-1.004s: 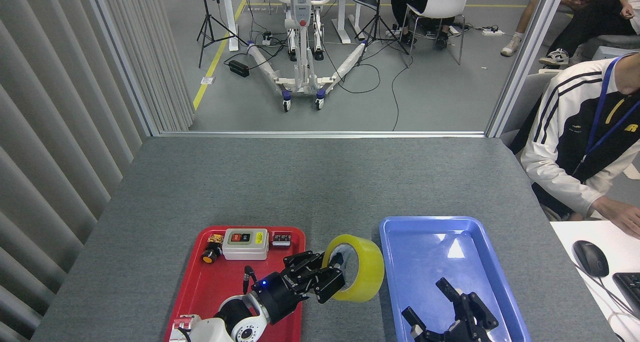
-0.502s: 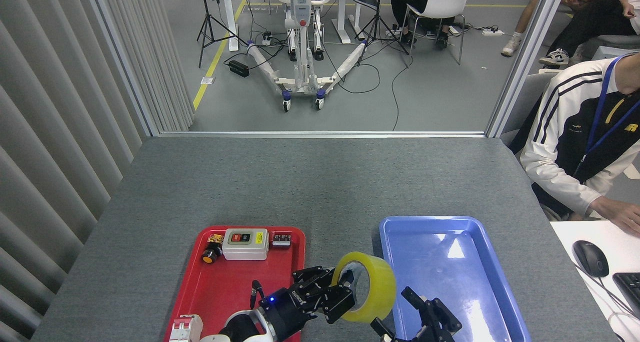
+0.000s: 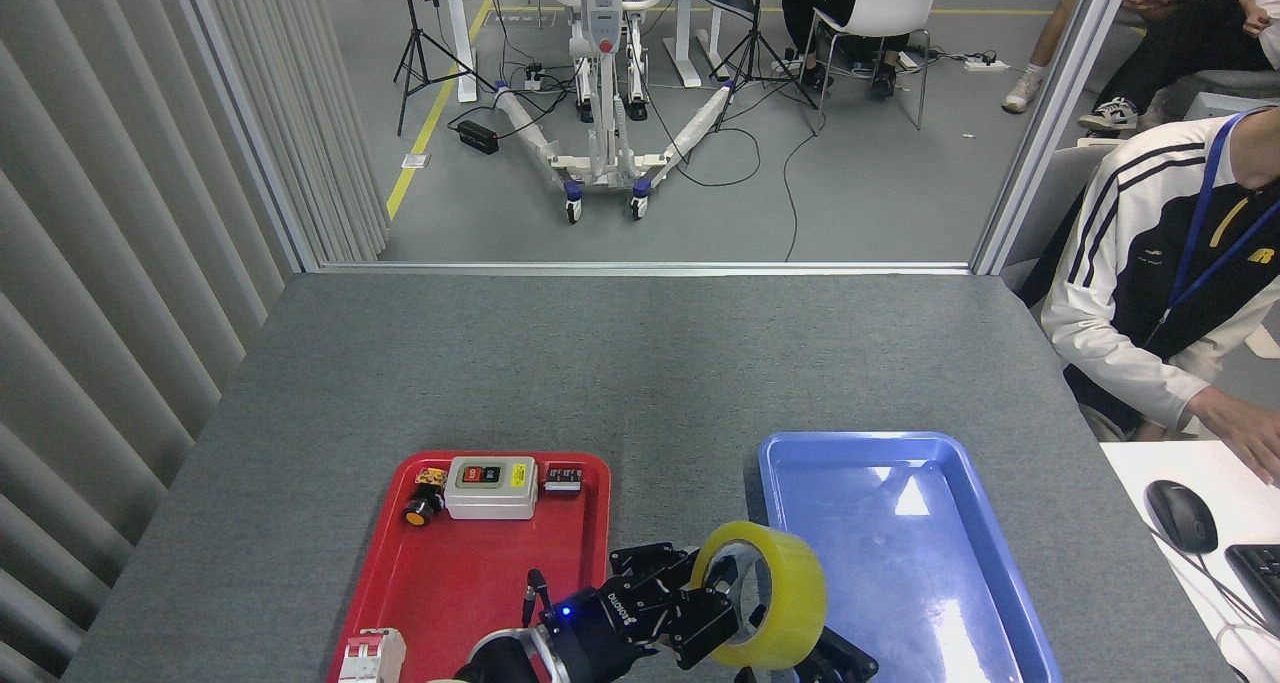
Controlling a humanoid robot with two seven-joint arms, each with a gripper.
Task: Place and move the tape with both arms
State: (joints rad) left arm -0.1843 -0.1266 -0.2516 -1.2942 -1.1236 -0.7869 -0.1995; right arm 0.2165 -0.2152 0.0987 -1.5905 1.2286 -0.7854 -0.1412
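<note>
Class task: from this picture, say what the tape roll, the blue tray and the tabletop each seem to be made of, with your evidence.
Tape roll: glossy translucent yellow plastic film; its surface shines.
Blue tray: likely smooth moulded plastic; bright glare patches, rounded rim.
Tabletop: matte grey, felt-like or carpet-like covering; speckled, no reflections.

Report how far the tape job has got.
Done: the tape is off the red tray, clamped in the left claw. In hand: it hangs over the blue tray's near-left edge, the right claw just beneath. Left: the handover and setting it down.
</note>
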